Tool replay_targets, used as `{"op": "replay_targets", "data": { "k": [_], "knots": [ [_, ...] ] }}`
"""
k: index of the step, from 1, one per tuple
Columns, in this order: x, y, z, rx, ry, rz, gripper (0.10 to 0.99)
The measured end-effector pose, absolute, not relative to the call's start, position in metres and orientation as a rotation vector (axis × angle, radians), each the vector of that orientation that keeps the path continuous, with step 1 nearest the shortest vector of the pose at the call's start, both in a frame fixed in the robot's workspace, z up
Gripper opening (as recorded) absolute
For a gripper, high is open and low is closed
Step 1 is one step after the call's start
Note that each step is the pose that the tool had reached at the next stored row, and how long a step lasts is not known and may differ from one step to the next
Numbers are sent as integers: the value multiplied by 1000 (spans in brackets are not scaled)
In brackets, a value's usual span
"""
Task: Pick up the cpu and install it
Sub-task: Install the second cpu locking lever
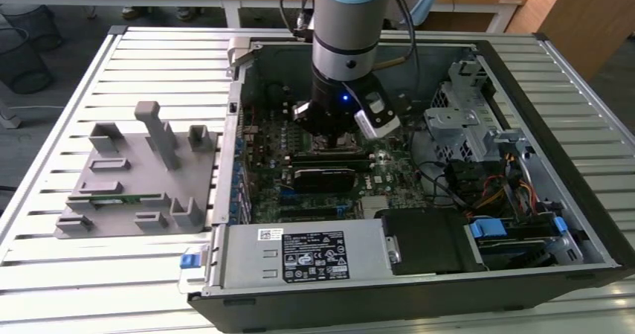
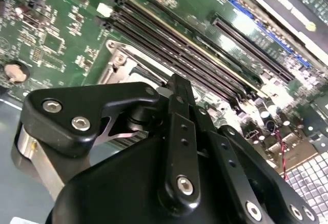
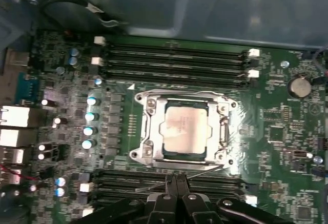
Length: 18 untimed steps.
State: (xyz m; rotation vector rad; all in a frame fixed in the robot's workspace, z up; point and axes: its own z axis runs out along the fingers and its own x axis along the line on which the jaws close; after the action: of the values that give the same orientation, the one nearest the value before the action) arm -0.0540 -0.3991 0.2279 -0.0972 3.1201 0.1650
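The cpu (image 3: pixel 184 128) is a shiny silver square lying flat inside the metal socket frame (image 3: pixel 145 131) in the middle of the green motherboard (image 3: pixel 287 147). In the first wrist view my gripper (image 3: pixel 177 181) hangs just beside the socket, over the neighbouring memory slots. Its two black fingers are pressed together with nothing between them. The second wrist view has the same shut fingertips (image 2: pixel 177 86) above the socket's edge. In the exterior view the gripper (image 1: pixel 332 135) reaches down into the open computer case over the board's centre.
Empty memory slots (image 3: pixel 174 60) run along both sides of the socket. A black block (image 1: pixel 323 178) sits on the board nearer the camera. The power supply (image 1: pixel 308 252), drive cage (image 1: pixel 476 126) and cables (image 1: pixel 496 193) crowd the case. A grey fixture tray (image 1: pixel 129 178) stands outside, at the exterior view's left.
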Motion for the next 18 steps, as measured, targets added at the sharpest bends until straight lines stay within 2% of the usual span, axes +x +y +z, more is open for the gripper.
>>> {"op": "replay_targets", "data": {
  "k": [8,18],
  "knots": [
    [-55,-399,221,-96,3140,169,106],
    [-56,-402,218,-96,3148,216,106]
  ]
}}
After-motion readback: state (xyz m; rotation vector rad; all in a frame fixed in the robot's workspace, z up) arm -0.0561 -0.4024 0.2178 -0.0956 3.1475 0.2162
